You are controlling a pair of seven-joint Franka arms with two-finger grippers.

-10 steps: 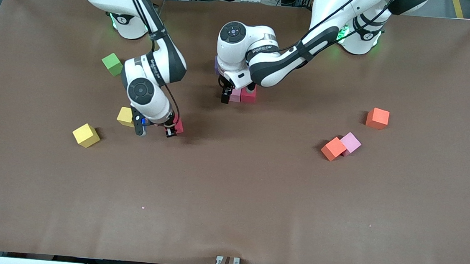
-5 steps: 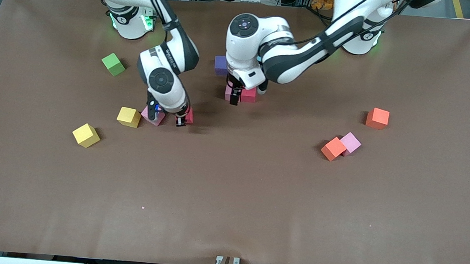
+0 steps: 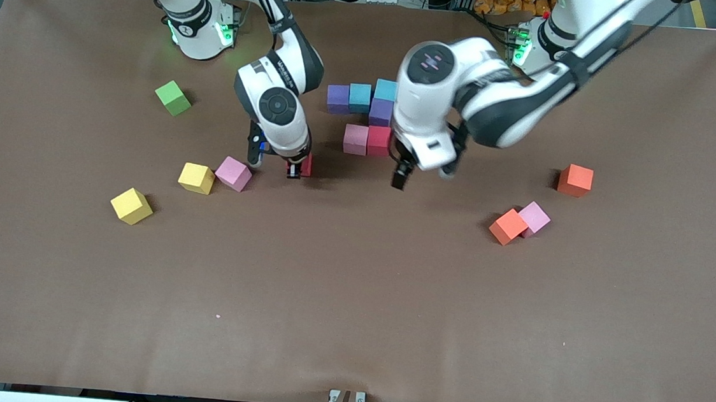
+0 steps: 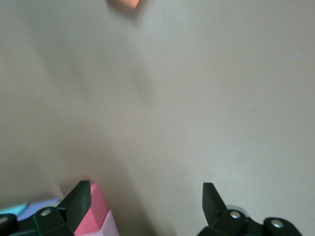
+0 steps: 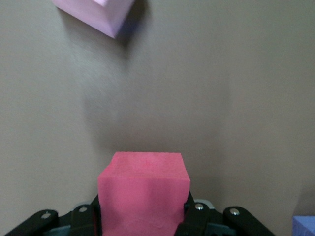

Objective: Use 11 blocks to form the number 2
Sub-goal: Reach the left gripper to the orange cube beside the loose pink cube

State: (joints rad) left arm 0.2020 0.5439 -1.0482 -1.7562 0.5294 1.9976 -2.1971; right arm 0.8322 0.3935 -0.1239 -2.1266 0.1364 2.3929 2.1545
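Note:
Several blocks lie grouped near the table's middle: purple [image 3: 338, 98], light blue [image 3: 360, 97], light blue [image 3: 384, 90], purple [image 3: 381, 111], with pink [image 3: 355, 139] and red [image 3: 378, 141] nearer the front camera. My right gripper [image 3: 296, 169] is shut on a red block [image 3: 305, 164], low over the table beside the pink one; the held red block [image 5: 142, 189] fills its jaws. My left gripper [image 3: 419, 176] hangs open and empty just past the placed red block [image 4: 97, 204], toward the left arm's end.
Loose blocks: pink [image 3: 233, 173], yellow [image 3: 196, 178], yellow [image 3: 131, 206] and a green cube [image 3: 171, 97] toward the right arm's end. Orange [image 3: 575, 180], orange-red [image 3: 508, 226] and pink [image 3: 534, 217] lie toward the left arm's end.
My right gripper has carried the red block from beside the loose pink and yellow blocks toward the group. My left gripper has drawn off the pink and red pair, uncovering the blue and purple blocks.

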